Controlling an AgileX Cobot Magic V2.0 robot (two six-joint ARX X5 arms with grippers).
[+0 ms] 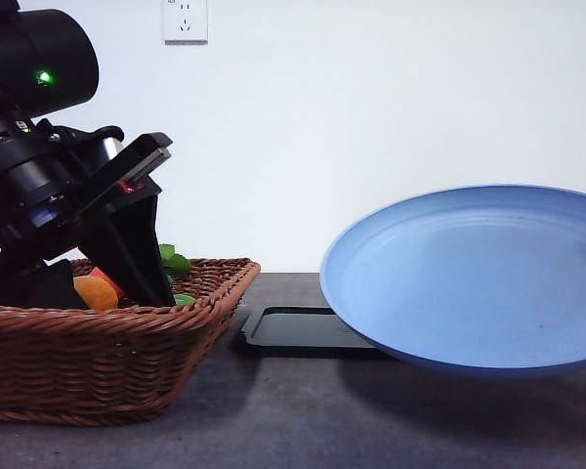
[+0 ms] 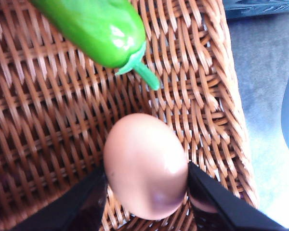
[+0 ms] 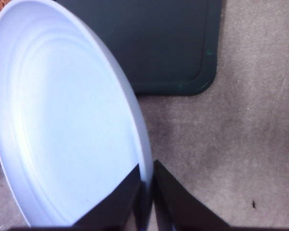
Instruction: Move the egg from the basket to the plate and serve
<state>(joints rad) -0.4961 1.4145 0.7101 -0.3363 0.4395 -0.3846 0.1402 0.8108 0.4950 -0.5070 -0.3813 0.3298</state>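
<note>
Obs: your left gripper (image 2: 147, 192) is down inside the basket (image 2: 48, 134), its two black fingers (image 2: 79, 202) pressed against opposite flanks of the egg (image 2: 145, 166), which sits between them just above the weave. You have it clamped across the short axis, near the widest part.

Handling, judged: the egg looks light, rigid, and glossy, so expect it to be slippery; the curved shell gives the flat pads only small contact patches. If real, it is brittle, so add no more squeeze than holds it. The belly is the right hold; closer to either pointed end it would likely squirt out.

Materials: the basket is coarse brown wicker, ribbed and uneven, with slanted sides and a braided rim the egg must clear on the way up. Beyond the fingertips lies a shiny green pepper-like toy (image 2: 96, 29) with a stem, close to the egg but apart from it. Front view shows an orange item (image 1: 96, 291) near the arm.

Your right gripper (image 3: 147, 192) is closed on the rim of the plate (image 3: 62, 125), one finger above and one below the edge. The plate is light blue, matte, smooth, shallow, with a raised rim; it hangs tilted off the table, over the dark tray (image 3: 154, 43). An edge hold on a wide disc will lever, and an egg set on a slope will roll; level it first
</note>
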